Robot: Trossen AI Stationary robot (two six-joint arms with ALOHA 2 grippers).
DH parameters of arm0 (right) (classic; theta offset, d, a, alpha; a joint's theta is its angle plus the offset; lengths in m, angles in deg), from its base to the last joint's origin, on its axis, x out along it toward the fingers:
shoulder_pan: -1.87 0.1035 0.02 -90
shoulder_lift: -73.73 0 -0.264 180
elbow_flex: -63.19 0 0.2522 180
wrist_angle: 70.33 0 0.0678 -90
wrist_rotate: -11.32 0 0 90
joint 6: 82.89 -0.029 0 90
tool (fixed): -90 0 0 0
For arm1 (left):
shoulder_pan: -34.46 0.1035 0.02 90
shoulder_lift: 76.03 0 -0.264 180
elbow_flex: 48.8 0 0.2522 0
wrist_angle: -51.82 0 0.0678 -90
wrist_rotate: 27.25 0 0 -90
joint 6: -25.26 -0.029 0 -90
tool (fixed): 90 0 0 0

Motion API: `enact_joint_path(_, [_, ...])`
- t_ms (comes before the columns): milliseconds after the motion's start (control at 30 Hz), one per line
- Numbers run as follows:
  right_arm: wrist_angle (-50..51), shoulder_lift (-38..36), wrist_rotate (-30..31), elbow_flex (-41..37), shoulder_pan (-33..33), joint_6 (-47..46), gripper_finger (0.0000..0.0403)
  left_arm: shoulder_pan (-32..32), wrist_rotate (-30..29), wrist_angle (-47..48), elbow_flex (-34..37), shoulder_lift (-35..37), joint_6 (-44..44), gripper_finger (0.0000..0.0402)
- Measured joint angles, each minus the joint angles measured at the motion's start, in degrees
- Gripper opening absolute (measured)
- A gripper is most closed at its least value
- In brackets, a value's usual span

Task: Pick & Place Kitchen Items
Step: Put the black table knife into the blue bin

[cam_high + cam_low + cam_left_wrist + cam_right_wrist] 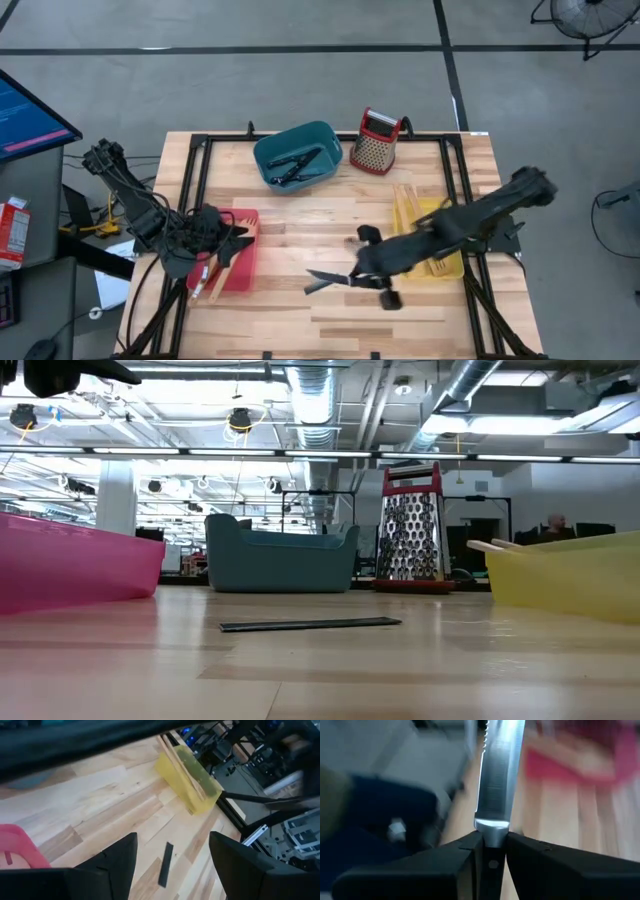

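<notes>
Gripping a steel knife (495, 780) by its black handle, the right gripper (492, 852) hangs over the middle of the wooden table (330, 320), its 2 fingers clamped on either side just below the blade. From above, the knife (325, 281) points toward the red bin (245, 265), while a dark rectangular strip lies flat on the bare wood between the red bin and the yellow bin (445, 265).

Risk, as a judgement: the hold is narrow and on a smooth handle, so the long serrated blade could swivel or slip during a swing, and its tip could catch a bin wall on the way in.

The left gripper (172, 865) waits over the red bin with its fingers spread apart and nothing between them.

The bins are glossy moulded plastic with rounded corners. The teal bin (297, 157) holds black-handled utensils, the yellow bin holds pale wooden ones. The box grater (376, 142) is perforated metal with a red top.
</notes>
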Motion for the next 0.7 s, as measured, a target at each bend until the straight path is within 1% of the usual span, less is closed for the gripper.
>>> enact_joint_path(200, [-14.68, -9.73, -0.49, 0.07, 5.68, 9.79, 0.007, 0.01, -0.45, 0.0, 0.0, 0.0, 0.01, 0.0227])
enact_joint_path(367, [-22.67, -13.77, -2.06, 0.07, 11.49, 18.7, 0.0071, 0.0, -0.45, 0.0, 0.0, 0.0, 0.01, 0.0227])
enact_joint_path(533, [-25.65, -14.9, -3.11, 0.07, 16.3, 25.54, 0.0071, 0.01, -0.52, 0.0, 0.0, 0.0, 0.01, 0.0227])
enact_joint_path(700, [-25.83, -14.8, -3.2, 0.07, 19.43, 28.54, 0.0072, -0.01, -0.54, 0.0, 0.02, 0.0, 0.01, 0.0227])
